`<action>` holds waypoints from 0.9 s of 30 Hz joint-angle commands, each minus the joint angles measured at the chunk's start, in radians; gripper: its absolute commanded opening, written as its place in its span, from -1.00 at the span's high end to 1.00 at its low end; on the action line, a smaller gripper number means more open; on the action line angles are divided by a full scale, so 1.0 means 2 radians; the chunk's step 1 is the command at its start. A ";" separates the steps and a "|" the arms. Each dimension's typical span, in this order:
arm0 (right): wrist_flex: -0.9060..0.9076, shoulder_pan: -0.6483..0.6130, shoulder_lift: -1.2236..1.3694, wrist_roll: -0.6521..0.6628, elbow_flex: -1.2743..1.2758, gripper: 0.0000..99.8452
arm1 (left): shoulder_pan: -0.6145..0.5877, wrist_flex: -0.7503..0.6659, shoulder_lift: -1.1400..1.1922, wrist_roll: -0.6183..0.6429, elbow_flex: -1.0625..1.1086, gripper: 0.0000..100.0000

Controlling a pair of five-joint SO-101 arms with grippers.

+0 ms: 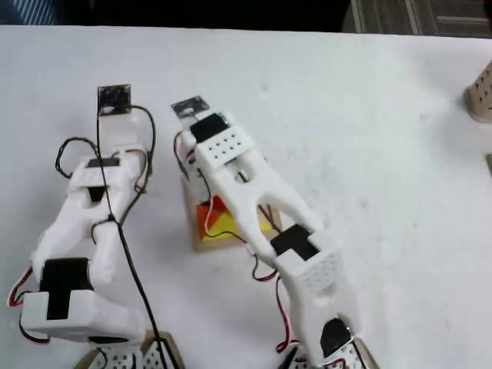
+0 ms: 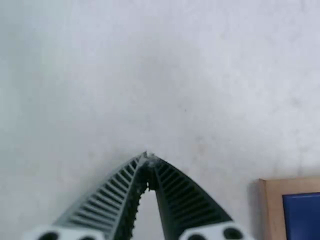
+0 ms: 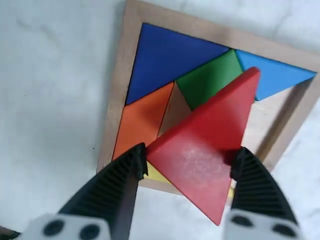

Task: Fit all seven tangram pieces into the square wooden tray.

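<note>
The white surface point(image 1: 369, 154) carries two arms side by side, and a pale perforated block point(image 1: 480, 94) stands at its far right edge.

The right jaws are clamped on the red triangle point(image 3: 205, 145), with one ribbed black jaw pressed against each of two edges. The triangle hangs tilted across the square wooden tray point(image 3: 116, 107). One tip lies over the seam between the green piece point(image 3: 207, 80) and the light blue triangle point(image 3: 275, 75), and the opposite corner juts out past the tray's rim. Whether it touches the pieces beneath it cannot be told.

Inside the tray, the dark blue triangle point(image 3: 167, 57) fills one corner, and the green piece lies against its slanted edge. The orange piece point(image 3: 142, 120) sits beside the dark blue triangle along the same side rim. A small triangular patch of bare wood shows between the orange and green pieces. A sliver of the yellow piece point(image 3: 155, 174) shows by the rim under the red triangle. Bare tray floor is visible next to the light blue triangle.

In the high view the right arm point(image 1: 254, 184) arches over the tray, which sits near the middle of the surface.

The left jaws are closed on nothing, their tips meeting over bare surface, with a corner of the tray near them. The left arm point(image 1: 92, 200) stands beside the tray, apart from it.
</note>
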 commanded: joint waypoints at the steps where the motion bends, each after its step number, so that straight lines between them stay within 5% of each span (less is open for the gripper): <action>1: 0.016 -0.009 -0.009 0.018 -0.012 0.55 | -0.006 -0.011 -0.005 -0.005 -0.006 0.95; 9: 0.058 -0.023 -0.063 0.062 -0.002 0.55 | -0.005 -0.012 -0.004 -0.005 -0.006 0.95; 17: 0.055 0.059 -0.193 0.094 0.082 0.69 | -0.004 -0.013 -0.004 -0.005 -0.006 0.95; 22: -0.010 0.092 -0.279 0.141 0.204 0.96 | 0.006 -0.010 -0.007 -0.005 -0.002 0.95; 27: -0.089 0.151 -0.328 0.164 0.336 0.96 | 0.014 -0.009 -0.014 -0.005 0.010 0.95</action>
